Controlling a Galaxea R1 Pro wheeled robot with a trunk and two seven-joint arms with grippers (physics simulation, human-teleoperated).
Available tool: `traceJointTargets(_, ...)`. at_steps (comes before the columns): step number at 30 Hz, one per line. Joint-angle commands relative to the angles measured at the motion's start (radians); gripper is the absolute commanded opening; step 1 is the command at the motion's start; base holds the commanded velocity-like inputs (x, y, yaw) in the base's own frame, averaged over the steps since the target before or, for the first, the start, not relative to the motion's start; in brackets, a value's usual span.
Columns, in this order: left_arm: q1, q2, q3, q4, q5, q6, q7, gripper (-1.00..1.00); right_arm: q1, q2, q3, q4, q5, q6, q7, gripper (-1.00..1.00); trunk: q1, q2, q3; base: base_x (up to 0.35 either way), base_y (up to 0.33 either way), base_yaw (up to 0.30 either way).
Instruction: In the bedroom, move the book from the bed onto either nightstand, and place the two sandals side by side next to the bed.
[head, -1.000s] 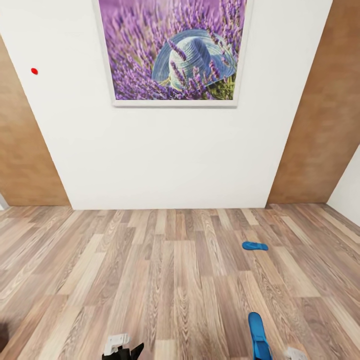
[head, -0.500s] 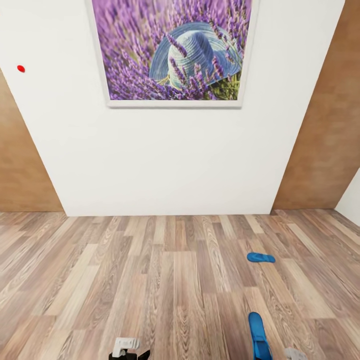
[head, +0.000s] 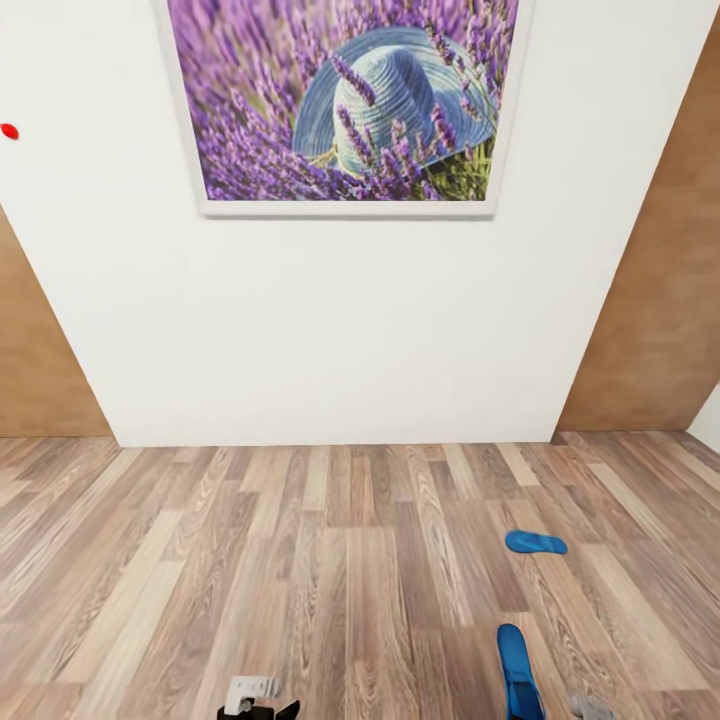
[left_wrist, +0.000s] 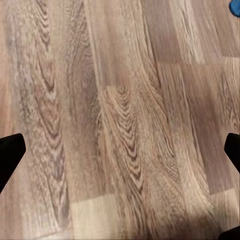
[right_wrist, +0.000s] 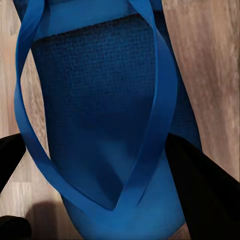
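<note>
My right jaws (right_wrist: 95, 165) clamp 1 bright blue flip-flop sandal (right_wrist: 100, 110), lower right; its twin (head: 535, 542) lies mid-right on the wood floor (head: 300, 560). Left jaws (left_wrist: 120, 150) gape empty. Next, likely: carry to bedside.

The wood-plank floor (head: 330, 560) lies open across nearly its whole width, bare boards from the white wall (head: 330, 330) to the near edge, so a hand could sweep low over it unhindered. Two things break that room, both to the right: a bright blue flip-flop sandal (head: 536, 543) lying flat well out on the boards, and a second blue flip-flop (head: 518, 670) at the near edge, which sits between the dark fingers (right_wrist: 200, 190) of the right hand (right_wrist: 95, 200). Under the left hand (left_wrist: 120, 150) the planks are bare between its spread fingertips (left_wrist: 10, 150). The white wall closes off the far side, with brown panelled walls (head: 660, 300) flanking it
</note>
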Motion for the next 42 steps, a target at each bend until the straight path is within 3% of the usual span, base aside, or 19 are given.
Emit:
traceJointTargets(1,-0.001,0.0,0.002,0.001,0.01,0.002,-0.005,1.0,0.0,0.0,-0.01,-0.001,0.009,0.004,0.004,-1.0,0.0,0.0,-0.001,0.329,0.0,0.0)
traceJointTargets(42,-0.001,-0.001,0.002,0.001,0.012,0.003,-0.011,1.0,0.0,0.001,-0.01,-0.002,0.009,0.004,0.006,-1.0,0.0,0.0,-0.001,0.329,0.0,0.0)
